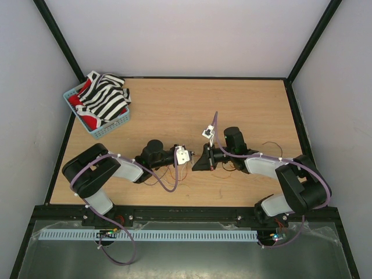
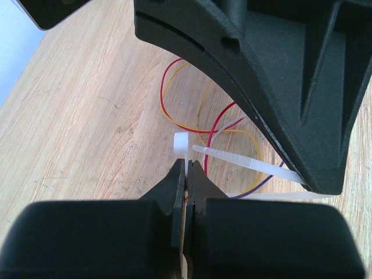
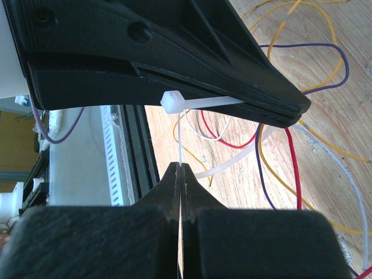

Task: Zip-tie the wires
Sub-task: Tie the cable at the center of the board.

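The zip tie [image 2: 250, 163] hangs above the table between my two grippers. My left gripper [image 2: 187, 165] is shut on it just below its square head [image 2: 181, 142]. My right gripper [image 3: 181, 168] is shut on the strip [image 3: 181, 139], which shows edge-on below the head [image 3: 172, 102]. In the top view the left gripper [image 1: 187, 156] and right gripper [image 1: 200, 160] meet tip to tip at the table's middle. The wires [image 2: 174, 116], red, orange, purple and white, lie loose on the wood beneath, also spread at the right [image 3: 290, 174]. Whether any wire passes through the tie I cannot tell.
No second zip tie lies on the wood among the wires. A blue basket [image 1: 113, 125] holding striped and red cloth stands at the back left. The black front rail [image 3: 136, 151] runs some way in front of my right gripper.
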`<state>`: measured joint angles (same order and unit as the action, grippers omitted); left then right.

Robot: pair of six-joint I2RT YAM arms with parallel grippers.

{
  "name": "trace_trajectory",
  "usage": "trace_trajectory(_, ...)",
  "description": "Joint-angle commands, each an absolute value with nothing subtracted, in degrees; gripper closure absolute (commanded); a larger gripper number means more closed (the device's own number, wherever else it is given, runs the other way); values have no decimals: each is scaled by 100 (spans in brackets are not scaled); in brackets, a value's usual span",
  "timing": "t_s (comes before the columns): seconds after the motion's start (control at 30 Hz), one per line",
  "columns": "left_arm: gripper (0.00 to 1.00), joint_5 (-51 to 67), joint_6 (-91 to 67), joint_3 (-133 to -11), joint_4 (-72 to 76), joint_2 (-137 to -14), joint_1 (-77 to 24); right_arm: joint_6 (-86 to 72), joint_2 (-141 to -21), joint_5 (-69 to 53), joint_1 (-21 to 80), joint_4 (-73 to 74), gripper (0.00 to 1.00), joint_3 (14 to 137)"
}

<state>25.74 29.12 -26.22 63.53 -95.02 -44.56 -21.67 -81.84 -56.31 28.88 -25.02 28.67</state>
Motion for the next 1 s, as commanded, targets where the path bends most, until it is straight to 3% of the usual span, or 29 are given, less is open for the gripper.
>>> trace_trajectory(0.0, 100, 2673, 2931, -2670, 6569, -9416, -4424, -2140, -8177, -5723, 2890, -2626, 100, 2979)
trace_trajectory(0.97, 100, 2703, 3116, -2565, 6683, -9527, -4488, -2059, -8006, -5585, 2884, -2539, 100, 3051)
